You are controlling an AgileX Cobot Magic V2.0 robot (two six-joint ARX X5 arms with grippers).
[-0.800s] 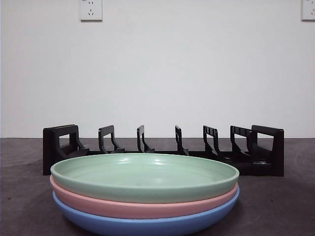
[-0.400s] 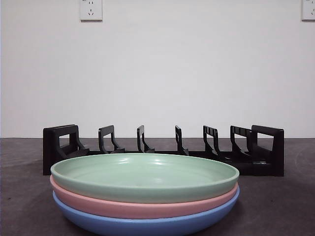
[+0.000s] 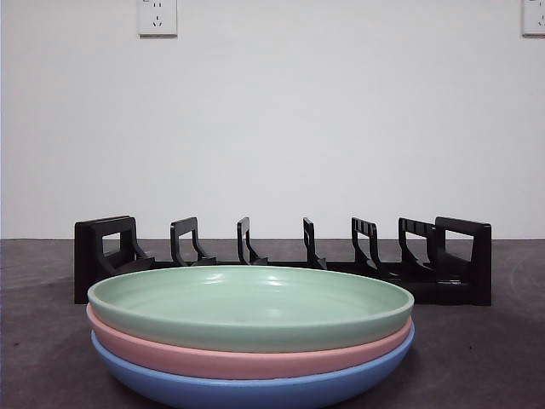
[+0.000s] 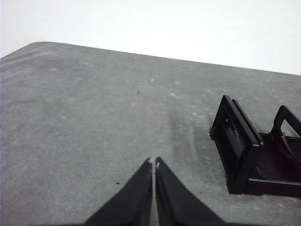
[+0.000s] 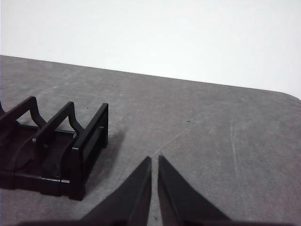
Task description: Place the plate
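Note:
Three plates are stacked close to the front camera: a green plate (image 3: 250, 305) on top, a pink plate (image 3: 247, 358) under it and a blue plate (image 3: 255, 390) at the bottom. Behind them stands an empty black slotted rack (image 3: 281, 260). My left gripper (image 4: 154, 162) is shut and empty, hovering over bare table beside one end of the rack (image 4: 244, 150). My right gripper (image 5: 154, 160) is shut and empty too, near the rack's other end (image 5: 70, 155). Neither arm shows in the front view.
The grey table (image 3: 485, 358) runs back to a white wall with two sockets (image 3: 157, 17). The table's rounded corners show in both wrist views.

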